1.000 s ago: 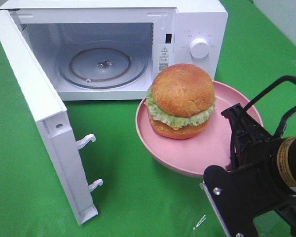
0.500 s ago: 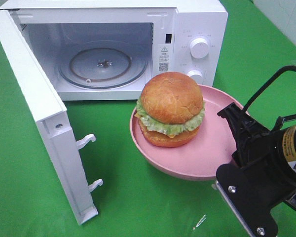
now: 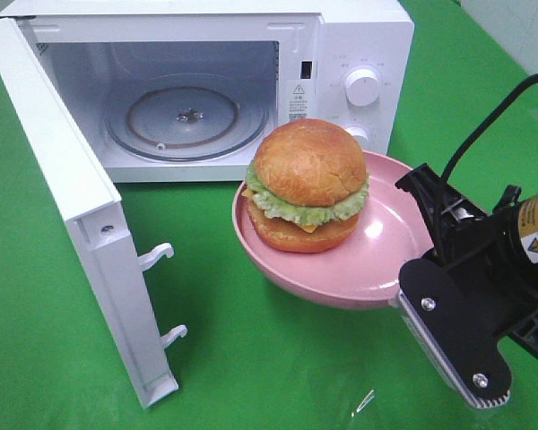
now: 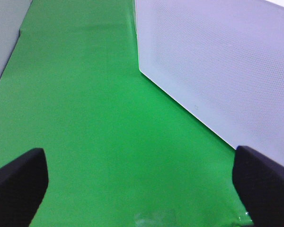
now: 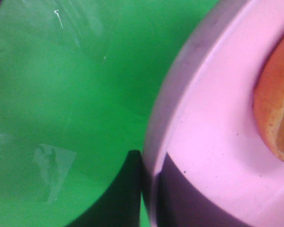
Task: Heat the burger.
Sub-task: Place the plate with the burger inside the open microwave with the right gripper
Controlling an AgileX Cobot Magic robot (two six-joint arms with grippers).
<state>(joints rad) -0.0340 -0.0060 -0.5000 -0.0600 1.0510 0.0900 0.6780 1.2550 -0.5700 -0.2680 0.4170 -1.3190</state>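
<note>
**A:** Green surface (image 3: 251, 376). White microwave (image 3: 359, 27) at the back, door (image 3: 72, 206) swung wide open on the left of the high view. Glass turntable (image 3: 186, 121) visible in the cavity.

**B:** Burger location?

**A:** The burger (image 3: 309, 184) sits upright on the pink plate (image 3: 381, 260), on the half nearer the microwave. It's outside the oven, in front of the control panel, just right of the cavity opening. It hides only the edge of the lower knob. The upper knob (image 3: 362, 87) is in plain sight.

**B:** Right tool?

**A:** The right tool (image 5: 148, 191) is clenched on the plate rim, at the edge nearest its arm. Wrist view shows one finger outside the rim and one inside. The plate looks raised off the surface, with shadow under it.

**B:** Any contact with the bun?

**A:** No. In the right wrist view the bun edge is apart from the fingers, with bare pink plate between.

**B:** Left tool?

**A:** The left tool (image 4: 141, 189) is released, jaws wide, nothing between them, only green surface below. A white dotted panel (image 4: 217, 71) is beside it. Can't tell if that's the door face or the casing.
</note>
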